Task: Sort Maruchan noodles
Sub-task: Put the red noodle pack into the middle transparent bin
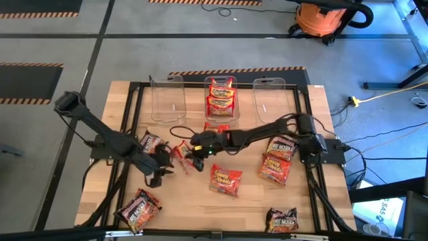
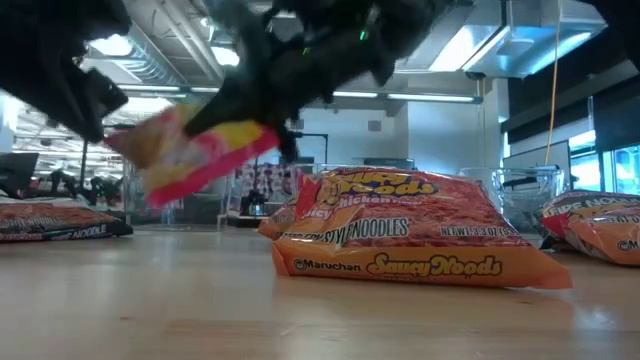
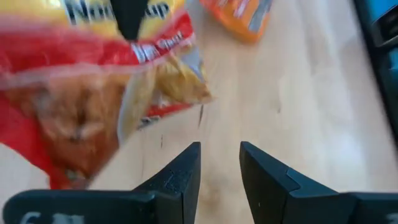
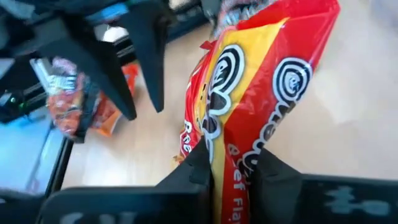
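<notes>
Centre of the high view, just left of middle: right gripper (image 1: 196, 159) has its fingers pinched on a red packet (image 1: 181, 155), lifted off the wood; in the low view that red packet (image 2: 195, 150) hangs tilted in the upper left, clear of the table (image 2: 320, 320). Right wrist view shows the packet's edge (image 4: 249, 81) squeezed betw. the two dark fingers, rest of it sticking out ahead of them.

Left gripper (image 1: 162, 173) sits just left of and below the packet in the high view, fingers partly spread w/ nothing betw. them; left wrist view has the red packet (image 3: 81, 99) ahead of its fingertips (image 3: 189, 155), not touching.

Other noodles: orange packet (image 1: 225, 180) flat on the table, lower right of the grippers; one more orange one (image 1: 276, 169) at mid right, a dark one just above it; dark packets at lower left (image 1: 138, 209), lower right (image 1: 282, 219) and one by the left arm (image 1: 148, 141). Middle bin (image 1: 221, 94) at the top edge holds red/orange packets; bins either side (image 1: 167, 97) look bare
</notes>
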{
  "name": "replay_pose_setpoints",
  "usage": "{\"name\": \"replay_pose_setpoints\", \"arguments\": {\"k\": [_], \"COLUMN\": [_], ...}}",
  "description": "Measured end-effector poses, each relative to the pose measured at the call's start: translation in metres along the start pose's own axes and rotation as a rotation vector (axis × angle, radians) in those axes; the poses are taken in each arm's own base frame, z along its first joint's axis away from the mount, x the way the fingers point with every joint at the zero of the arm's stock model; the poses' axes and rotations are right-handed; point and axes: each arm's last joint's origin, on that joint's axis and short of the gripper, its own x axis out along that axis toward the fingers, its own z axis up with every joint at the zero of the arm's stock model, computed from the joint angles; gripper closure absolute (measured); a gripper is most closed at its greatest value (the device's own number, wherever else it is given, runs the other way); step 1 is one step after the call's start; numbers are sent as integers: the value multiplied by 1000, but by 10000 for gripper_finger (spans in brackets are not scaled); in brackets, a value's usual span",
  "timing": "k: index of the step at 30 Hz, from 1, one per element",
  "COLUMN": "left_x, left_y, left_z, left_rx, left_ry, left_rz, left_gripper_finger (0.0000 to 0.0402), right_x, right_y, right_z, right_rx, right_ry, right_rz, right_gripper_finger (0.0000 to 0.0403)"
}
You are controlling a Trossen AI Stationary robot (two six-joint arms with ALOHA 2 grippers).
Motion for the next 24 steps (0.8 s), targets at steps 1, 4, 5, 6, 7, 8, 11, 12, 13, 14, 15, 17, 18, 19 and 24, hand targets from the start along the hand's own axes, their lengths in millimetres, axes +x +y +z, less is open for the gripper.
{"name": "replay_pose_setpoints", "arguments": {"k": [1, 4, 5, 6, 7, 8, 11, 12, 13, 14, 15, 17, 18, 19, 24], "left_x": [-3, -11, -13, -14, -14, -14, -15, -15, -14, -14, -14, -14, -14, -14, -14], "left_y": [0, -1, -1, -1, -1, 0, 1, 1, 1, 2, 2, 2, 2, 2, 3], "left_z": [1, 3, 4, 5, 6, 6, 6, 7, 7, 7, 7, 8, 8, 8, 9], "left_rx": [-3, -12, -14, -17, -20, -22, -23, -24, -24, -24, -24, -26, -27, -28, -30], "left_ry": [-16, -61, -67, -76, -88, -96, -116, -124, -131, -137, -143, -153, -157, -161, -180], "left_rz": [-10, -24, -24, -27, -26, -18, 14, 26, 39, 53, 64, 72, 74, 76, 103], "left_gripper_finger": [296, 296, 296, 296, 296, 296, 296, 296, 296, 296, 296, 296, 296, 296, 296], "right_x": [-7, -30, -39, -48, -56, -67, -99, -109, -119, -128, -136, -150, -155, -159, -168], "right_y": [2, 6, 7, 6, 5, 4, -1, -4, -7, -12, -17, -28, -34, -41, -77], "right_z": [6, 21, 26, 32, 38, 44, 62, 68, 74, 78, 83, 90, 92, 94, 95], "right_rx": [-31, -111, -135, -161, -194, -226, -334, -375, -413, -453, -494, -562, -596, -619, -687], "right_ry": [0, 10, 14, 13, 7, 8, -1, -8, -13, -4, -6, 18, 33, 43, 172], "right_rz": [-3, -39, -59, -86, -109, -135, -233, -270, -302, -340, -383, -460, -495, -525, -585], "right_gripper_finger": [373, 372, 372, 372, 371, 371, 371, 371, 371, 371, 371, 371, 371, 371, 371]}}
